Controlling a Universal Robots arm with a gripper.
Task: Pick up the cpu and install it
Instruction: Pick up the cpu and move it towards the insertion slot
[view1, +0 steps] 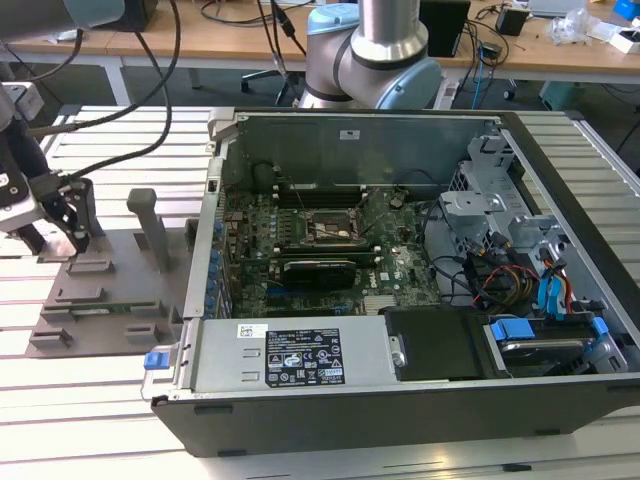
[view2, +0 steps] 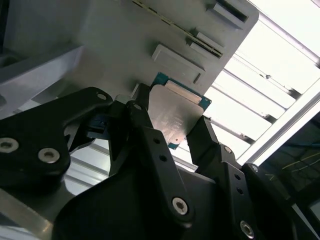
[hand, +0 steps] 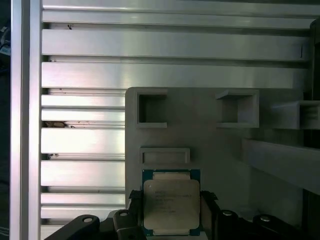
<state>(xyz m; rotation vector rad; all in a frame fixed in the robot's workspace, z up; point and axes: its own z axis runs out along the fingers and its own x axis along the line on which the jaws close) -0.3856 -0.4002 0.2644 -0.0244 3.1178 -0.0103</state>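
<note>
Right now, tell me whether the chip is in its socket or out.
Out. The chip is held by the gripper at the grey tray, away from the socket.

Cpu (view2: 175, 115) btwn fingers (view2: 204, 141), lifted above tray (view2: 115, 40).

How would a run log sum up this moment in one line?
gripper: around cpu | cpu: at grey tray | grasp: holding | install: not done
</note>
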